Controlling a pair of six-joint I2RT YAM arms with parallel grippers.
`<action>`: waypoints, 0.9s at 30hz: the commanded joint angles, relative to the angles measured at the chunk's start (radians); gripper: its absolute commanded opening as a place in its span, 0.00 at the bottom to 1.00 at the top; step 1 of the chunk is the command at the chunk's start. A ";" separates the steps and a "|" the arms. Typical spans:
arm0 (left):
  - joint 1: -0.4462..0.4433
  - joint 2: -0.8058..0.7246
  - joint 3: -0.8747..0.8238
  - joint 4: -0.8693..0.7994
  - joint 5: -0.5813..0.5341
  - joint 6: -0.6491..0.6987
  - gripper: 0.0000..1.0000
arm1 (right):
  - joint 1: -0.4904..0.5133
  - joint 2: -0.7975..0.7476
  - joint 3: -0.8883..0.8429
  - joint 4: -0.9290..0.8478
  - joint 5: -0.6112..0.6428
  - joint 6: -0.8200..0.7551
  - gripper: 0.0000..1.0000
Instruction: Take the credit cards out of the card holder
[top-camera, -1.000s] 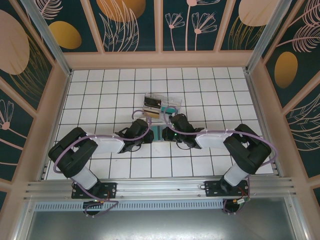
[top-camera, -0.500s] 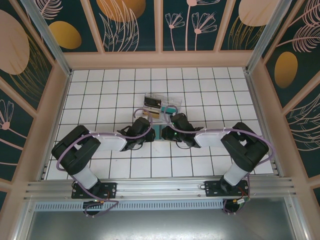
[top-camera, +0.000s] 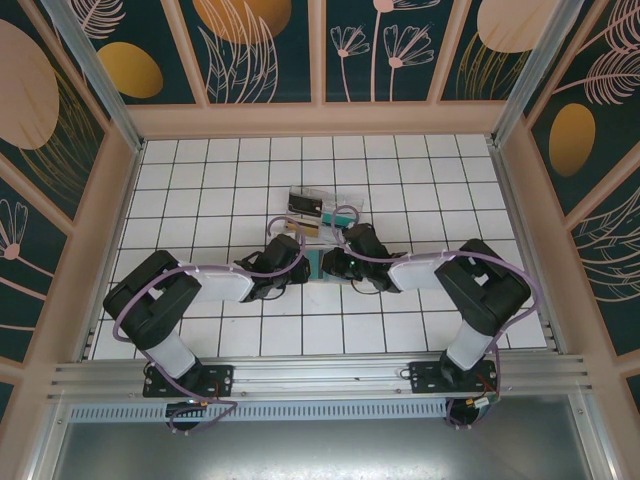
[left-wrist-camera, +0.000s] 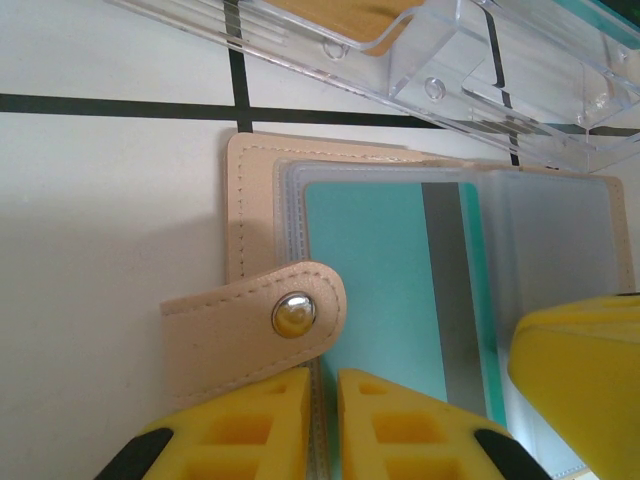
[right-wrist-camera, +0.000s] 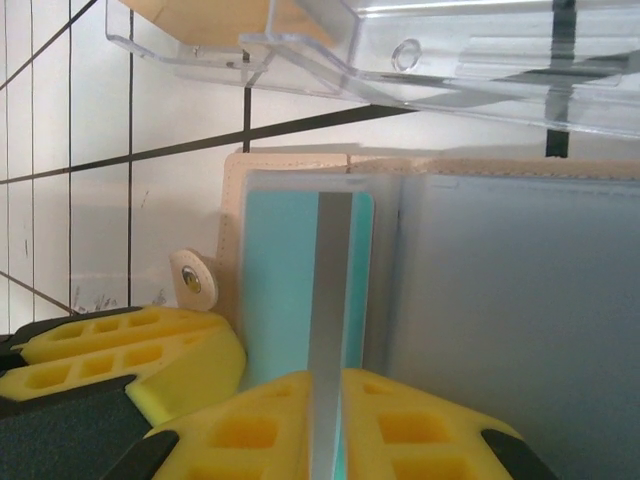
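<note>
OK, both arms reach in from the near edge and meet mid-bench.

- Left gripper: jaws narrow, slightly open over the clear sleeve's edge on the card holder, right beside its snap strap.
- Right gripper: jaws narrow too, slightly open over a teal card's grey stripe. Can't tell whether the clear sleeve is between them.
- The grippers sit just beside each other.
- Card holder lies open and flat on the white tiles, tan side down, clear sleeves up. The strap is folded over onto the sleeve corner.
- Teal card sits inside the sleeve outline on the strap side. The other sleeves look frosted, contents unreadable.
- Just beyond the holder's far edge is a clear plastic tray. Contact between them is unclear. Something tan lies in one compartment.
</note>
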 joint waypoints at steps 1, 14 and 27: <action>0.007 0.020 0.009 -0.029 0.011 0.002 0.16 | -0.011 0.023 0.004 0.029 -0.021 0.016 0.16; 0.007 0.024 0.006 -0.020 0.017 0.000 0.16 | -0.012 0.025 0.013 -0.022 -0.013 0.020 0.16; 0.006 0.024 0.006 -0.015 0.026 0.000 0.16 | -0.014 0.056 0.018 0.029 -0.067 0.039 0.08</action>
